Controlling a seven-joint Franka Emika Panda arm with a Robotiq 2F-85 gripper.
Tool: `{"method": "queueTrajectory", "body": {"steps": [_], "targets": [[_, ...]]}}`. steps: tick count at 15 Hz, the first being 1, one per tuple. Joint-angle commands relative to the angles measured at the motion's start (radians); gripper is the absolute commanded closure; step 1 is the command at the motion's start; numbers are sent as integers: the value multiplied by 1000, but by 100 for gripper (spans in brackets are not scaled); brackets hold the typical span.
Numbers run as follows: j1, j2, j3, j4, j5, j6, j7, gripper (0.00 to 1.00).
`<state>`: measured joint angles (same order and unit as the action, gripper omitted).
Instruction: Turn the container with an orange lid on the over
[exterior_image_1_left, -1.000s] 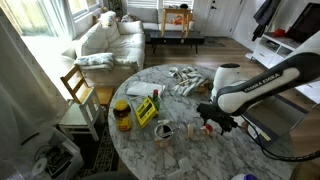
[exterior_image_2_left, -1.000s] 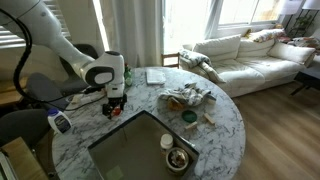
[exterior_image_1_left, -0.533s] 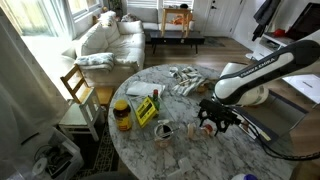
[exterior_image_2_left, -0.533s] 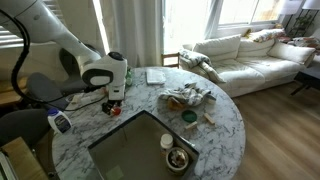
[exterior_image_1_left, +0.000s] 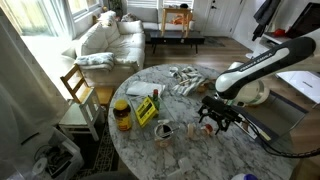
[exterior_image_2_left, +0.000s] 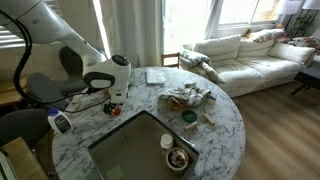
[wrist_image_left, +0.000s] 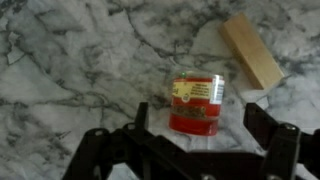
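We see the tool (wrist_image_left: 198, 125) released, jaws spread either side of the small container (wrist_image_left: 196, 103) on the tabletop (wrist_image_left: 80, 60), apparently lined up to grasp and turn it.

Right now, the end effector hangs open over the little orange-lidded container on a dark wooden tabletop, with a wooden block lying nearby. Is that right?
Not quite. The wrist view shows the tabletop is pale marble with grey veins, not dark wood. The rest holds: the end effector hangs open over the container, and the wooden block lies nearby.
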<state>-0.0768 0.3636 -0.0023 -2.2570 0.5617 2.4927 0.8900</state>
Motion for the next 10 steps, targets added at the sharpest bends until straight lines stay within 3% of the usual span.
{"method": "queueTrajectory", "body": {"steps": [1,6,10], "targets": [[-17,21,-14,10,53,-7,-52,33],[-22,41,-29,14,67,-22,-61,73],[9,-24,-62,-33,26,-11,19,76]]}}
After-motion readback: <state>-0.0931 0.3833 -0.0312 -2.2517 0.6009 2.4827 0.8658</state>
